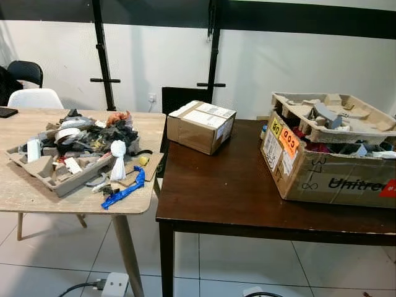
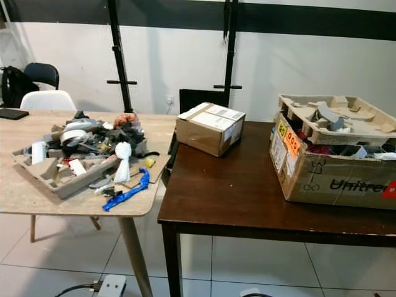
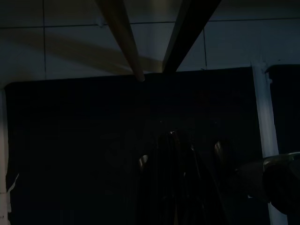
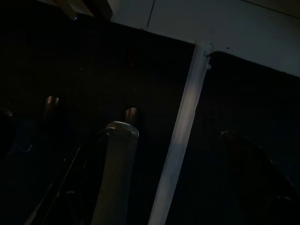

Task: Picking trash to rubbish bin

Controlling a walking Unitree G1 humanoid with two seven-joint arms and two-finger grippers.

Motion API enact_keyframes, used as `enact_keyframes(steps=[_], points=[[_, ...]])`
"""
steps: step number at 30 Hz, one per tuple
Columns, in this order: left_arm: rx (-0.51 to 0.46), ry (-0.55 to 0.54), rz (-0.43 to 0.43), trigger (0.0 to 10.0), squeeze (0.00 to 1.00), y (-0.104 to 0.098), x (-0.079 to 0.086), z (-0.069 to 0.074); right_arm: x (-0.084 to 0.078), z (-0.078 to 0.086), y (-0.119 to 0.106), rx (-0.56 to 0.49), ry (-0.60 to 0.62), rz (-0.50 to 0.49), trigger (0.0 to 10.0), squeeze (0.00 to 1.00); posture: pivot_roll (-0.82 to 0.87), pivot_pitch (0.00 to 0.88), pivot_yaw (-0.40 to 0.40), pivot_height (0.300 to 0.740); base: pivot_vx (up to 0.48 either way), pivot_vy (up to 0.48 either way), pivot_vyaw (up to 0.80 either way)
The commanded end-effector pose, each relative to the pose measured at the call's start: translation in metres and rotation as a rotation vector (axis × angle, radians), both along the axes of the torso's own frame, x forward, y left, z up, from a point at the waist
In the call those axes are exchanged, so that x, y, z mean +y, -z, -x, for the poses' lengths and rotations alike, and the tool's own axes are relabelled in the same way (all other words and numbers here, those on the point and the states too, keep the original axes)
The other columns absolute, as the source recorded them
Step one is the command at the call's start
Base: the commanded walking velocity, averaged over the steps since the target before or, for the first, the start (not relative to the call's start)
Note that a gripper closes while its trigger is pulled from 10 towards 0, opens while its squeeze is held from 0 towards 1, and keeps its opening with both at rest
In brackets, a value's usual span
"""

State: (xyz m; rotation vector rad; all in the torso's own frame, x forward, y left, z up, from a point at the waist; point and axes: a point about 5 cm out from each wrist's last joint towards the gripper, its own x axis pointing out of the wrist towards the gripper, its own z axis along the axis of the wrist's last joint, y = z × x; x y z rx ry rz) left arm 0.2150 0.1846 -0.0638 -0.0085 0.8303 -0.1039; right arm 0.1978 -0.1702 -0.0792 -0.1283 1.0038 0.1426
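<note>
A heap of mixed trash (image 1: 86, 139) lies in a grey pulp tray (image 1: 46, 170) on the light wooden table (image 1: 37, 198) at the left. A knotted white bag (image 1: 117, 159) and a blue strip (image 1: 125, 190) lie at the heap's near edge. On the dark table (image 1: 229, 192), at the right end, stands a large open cardboard box (image 1: 334, 176) full of scraps, with a pulp tray (image 1: 359, 120) on top. Both arms are moving in deep shade: my left gripper (image 3: 176, 187) and my right gripper (image 4: 150, 201) are dark shapes above the tiled floor.
A small sealed cardboard box (image 1: 200, 125) sits at the back of the dark table. A white chair (image 1: 34, 98) and a black chair (image 1: 26, 71) stand behind the wooden table. A white part of my left arm with a cable shows in front of the table legs.
</note>
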Motion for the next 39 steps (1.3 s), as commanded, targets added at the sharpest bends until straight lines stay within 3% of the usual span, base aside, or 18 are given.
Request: enact_keyframes(steps=[1,27,39], points=[[0.0,0.007,0.006,10.0,0.0,0.0008,-0.0053,0.0005,-0.0035,0.003,0.0013,0.009,0.013,0.005,10.0,0.0,0.05,0.0,-0.021,0.74,-0.281,0.0,0.0],[0.002,0.002,0.019,10.0,0.0,0.0014,-0.0105,0.0002,-0.0054,0.0017,0.0004,0.005,0.017,0.007,10.0,0.0,0.03,0.0,-0.026,0.74,-0.331,0.0,0.0],[0.018,0.022,-0.01,10.0,0.0,0.0022,-0.0082,0.0011,-0.0042,-0.0006,-0.0008,-0.001,0.012,0.002,10.0,0.0,0.03,0.0,-0.03,0.74,0.0,0.0,0.0]])
